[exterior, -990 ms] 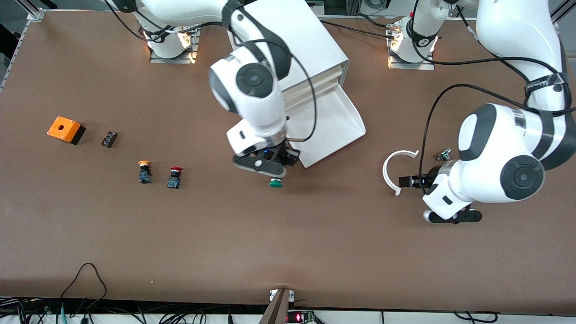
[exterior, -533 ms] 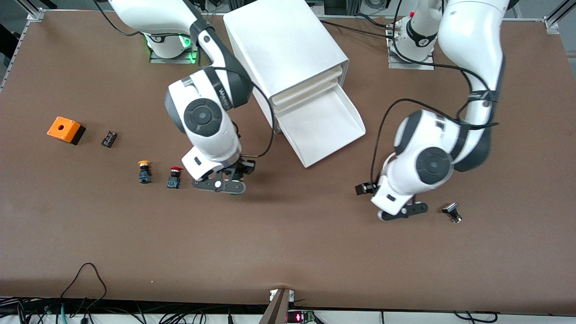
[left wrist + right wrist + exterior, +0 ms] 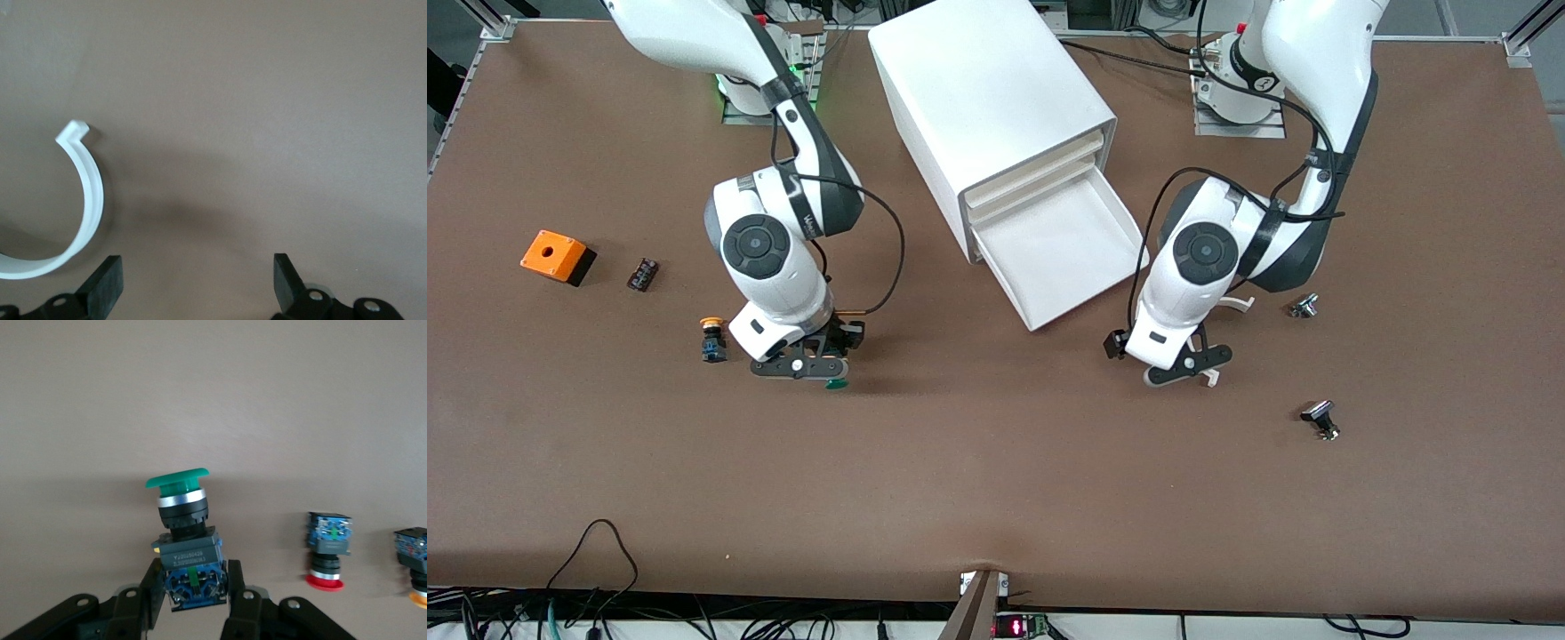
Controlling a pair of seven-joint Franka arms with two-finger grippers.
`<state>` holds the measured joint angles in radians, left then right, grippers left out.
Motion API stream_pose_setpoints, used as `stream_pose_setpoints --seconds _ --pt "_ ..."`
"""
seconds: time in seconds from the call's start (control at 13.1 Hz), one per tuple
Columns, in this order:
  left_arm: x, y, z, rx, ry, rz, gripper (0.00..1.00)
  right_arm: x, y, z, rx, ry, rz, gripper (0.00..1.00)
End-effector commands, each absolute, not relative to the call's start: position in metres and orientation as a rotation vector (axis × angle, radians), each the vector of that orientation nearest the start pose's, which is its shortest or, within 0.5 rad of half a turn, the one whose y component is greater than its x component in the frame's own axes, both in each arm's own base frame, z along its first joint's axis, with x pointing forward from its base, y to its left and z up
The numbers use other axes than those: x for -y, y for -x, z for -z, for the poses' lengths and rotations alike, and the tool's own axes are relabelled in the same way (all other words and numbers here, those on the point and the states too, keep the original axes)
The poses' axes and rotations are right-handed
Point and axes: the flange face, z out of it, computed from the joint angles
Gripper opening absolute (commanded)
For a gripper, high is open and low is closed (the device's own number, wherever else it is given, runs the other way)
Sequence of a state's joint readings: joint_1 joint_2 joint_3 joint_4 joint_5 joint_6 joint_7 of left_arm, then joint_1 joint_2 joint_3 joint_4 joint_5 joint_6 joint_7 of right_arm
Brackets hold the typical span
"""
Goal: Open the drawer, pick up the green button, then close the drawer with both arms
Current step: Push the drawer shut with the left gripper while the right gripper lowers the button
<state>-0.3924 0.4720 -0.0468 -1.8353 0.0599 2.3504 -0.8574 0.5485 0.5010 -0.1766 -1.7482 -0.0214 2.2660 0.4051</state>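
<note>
Drawer (image 3: 1063,253) open; right hand (image 3: 190,597) pinches the button (image 3: 181,520) over the counter (image 3: 996,480). Left hand (image 3: 197,283) hovers spread. Closing remains.

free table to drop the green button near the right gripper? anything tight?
The right gripper holds the green button over bare brown table. That stretch, nearer the front camera than both grippers, is free. It is crowded toward the red button and yellow button, beside the gripper.

Small printed text on the green button's body.
</note>
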Motion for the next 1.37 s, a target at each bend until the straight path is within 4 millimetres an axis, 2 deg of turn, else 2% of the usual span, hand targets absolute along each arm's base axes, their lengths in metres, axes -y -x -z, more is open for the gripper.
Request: stream_pose_setpoints --seconds 0.0,0.08,0.15,0.3,0.46,0.61,0.76,0.84,0.91,0.99,1.14,1.3 --pt "0.28 -0.542 -0.26 0.781 3.054 0.104 0.99 -0.217 -0.6 -0.268 -0.013 3.219 0.094 0.0" --pt "0.298 -0.53 -0.256 0.844 3.036 0.093 0.99 -0.213 -0.593 -0.255 -0.012 3.217 0.1 0.0" --pt "0.307 -0.521 -0.248 0.876 3.017 0.074 0.99 -0.208 -0.587 -0.243 -0.016 3.217 0.103 0.0" --pt "0.307 -0.509 -0.234 0.865 2.996 0.031 0.99 -0.199 -0.58 -0.223 -0.047 3.218 0.102 0.0" --pt "0.322 -0.499 -0.233 0.832 3.019 0.0 0.99 -0.198 -0.577 -0.214 -0.061 3.223 0.087 0.0" --pt "0.342 -0.486 -0.235 0.853 3.042 -0.064 0.99 -0.196 -0.572 -0.21 -0.089 3.225 0.072 0.37" --pt "0.361 -0.472 -0.237 0.92 3.048 -0.206 0.99 -0.197 -0.572 -0.213 -0.104 3.222 0.076 0.86" --pt "0.365 -0.468 -0.237 0.933 3.047 -0.24 0.99 -0.198 -0.575 -0.217 -0.111 3.218 0.087 0.99" --pt "0.378 -0.454 -0.235 0.919 3.039 -0.282 0.99 -0.198 -0.575 -0.219 -0.097 3.217 0.093 0.99" --pt "0.394 -0.436 -0.234 0.903 3.028 -0.368 0.99 -0.199 -0.579 -0.23 -0.08 3.208 0.115 0.99" --pt "0.404 -0.424 -0.234 0.972 3.008 -0.469 0.99 -0.199 -0.583 -0.249 -0.08 3.199 0.135 0.99" --pt "0.418 -0.409 -0.237 0.947 3.01 -0.522 0.99 -0.191 -0.592 -0.272 -0.106 3.205 0.13 0.99"
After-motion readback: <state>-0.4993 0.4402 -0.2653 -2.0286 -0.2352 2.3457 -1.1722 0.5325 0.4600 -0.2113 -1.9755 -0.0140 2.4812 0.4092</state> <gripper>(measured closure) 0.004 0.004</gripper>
